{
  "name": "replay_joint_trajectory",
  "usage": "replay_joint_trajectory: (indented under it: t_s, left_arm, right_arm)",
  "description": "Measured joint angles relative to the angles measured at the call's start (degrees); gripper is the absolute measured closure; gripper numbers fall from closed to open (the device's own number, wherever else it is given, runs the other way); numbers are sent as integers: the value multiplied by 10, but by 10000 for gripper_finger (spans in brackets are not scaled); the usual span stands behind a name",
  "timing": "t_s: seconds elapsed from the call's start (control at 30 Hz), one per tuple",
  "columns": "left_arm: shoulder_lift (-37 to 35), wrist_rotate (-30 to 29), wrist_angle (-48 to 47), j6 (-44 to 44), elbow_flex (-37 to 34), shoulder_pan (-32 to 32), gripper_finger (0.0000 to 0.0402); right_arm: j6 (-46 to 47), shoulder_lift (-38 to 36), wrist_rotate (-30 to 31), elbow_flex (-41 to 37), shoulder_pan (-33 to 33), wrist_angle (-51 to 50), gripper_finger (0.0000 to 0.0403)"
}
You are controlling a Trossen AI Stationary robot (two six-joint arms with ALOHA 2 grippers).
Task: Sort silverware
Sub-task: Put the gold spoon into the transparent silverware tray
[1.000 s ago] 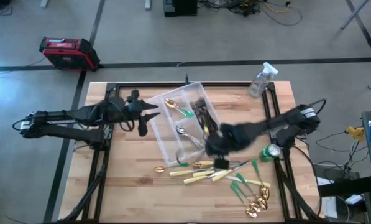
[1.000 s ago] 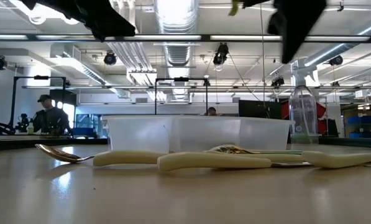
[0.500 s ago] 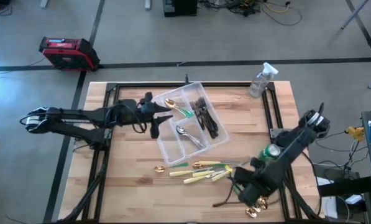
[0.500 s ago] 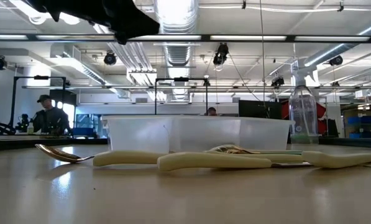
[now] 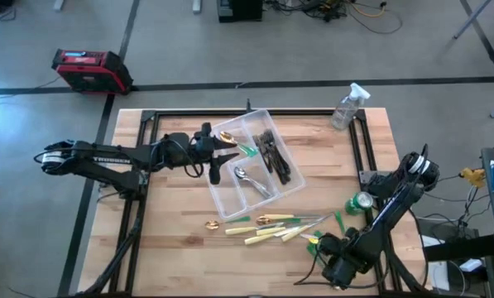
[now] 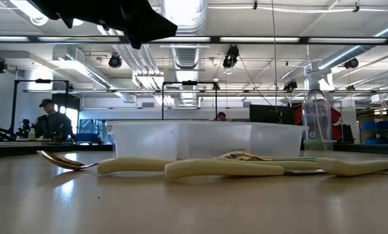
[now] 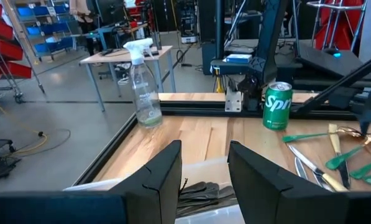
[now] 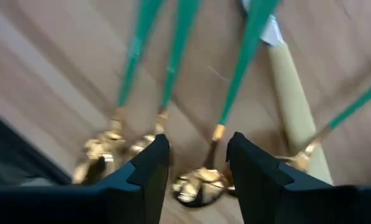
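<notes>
— Over the clear tray [image 5: 227,192], what is the left gripper [image 5: 223,157] doing?
— It hangs above the tray's near-left rim, fingers [image 7: 162,176] parted with a plain gap between them and nothing in it. Its own camera looks past them to dark forks [image 7: 201,190] lying in the tray.
— And the right gripper [image 5: 339,266]?
— Low at the table's front right corner, right over the gold ends of the green-handled pieces [image 8: 179,43]. Its fingers [image 8: 149,163] stand apart on either side of one gold spoon bowl [image 8: 194,185]; they hold nothing that I can see.
— Where is the silverware?
— Split in two lots. In the tray: a gold spoon [image 5: 227,137] with a green handle in the far compartment, the forks [image 5: 271,155] along the right-hand one, and a silver spoon [image 5: 245,177] in the middle. On the wood in front of the tray: cream-handled knives [image 5: 261,233] lying side by side, a gold spoon [image 5: 213,224] at their left end, and more green-handled pieces running toward the right gripper.
— Anything else on the table?
— A green can [image 5: 361,203] stands by the right edge, just behind the right arm. A spray bottle [image 5: 346,108] stands at the far right corner.
— From table height?
— The knives [image 6: 223,168] lie in front of the tray [image 6: 206,140], bottle [image 6: 317,117] behind.
</notes>
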Motion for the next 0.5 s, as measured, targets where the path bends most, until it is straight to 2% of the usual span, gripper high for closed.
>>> replay_joint_trajectory:
  t_s: [0.2,0.5]
  left_arm:
    - [2,-1,-13,-2,0,0,283]
    - [0,-1,-19,2,0,0,283]
  right_arm:
    - [1,3,-59,-47,0,24,267]
    - [-4,3,-61,-75,-1,79,312]
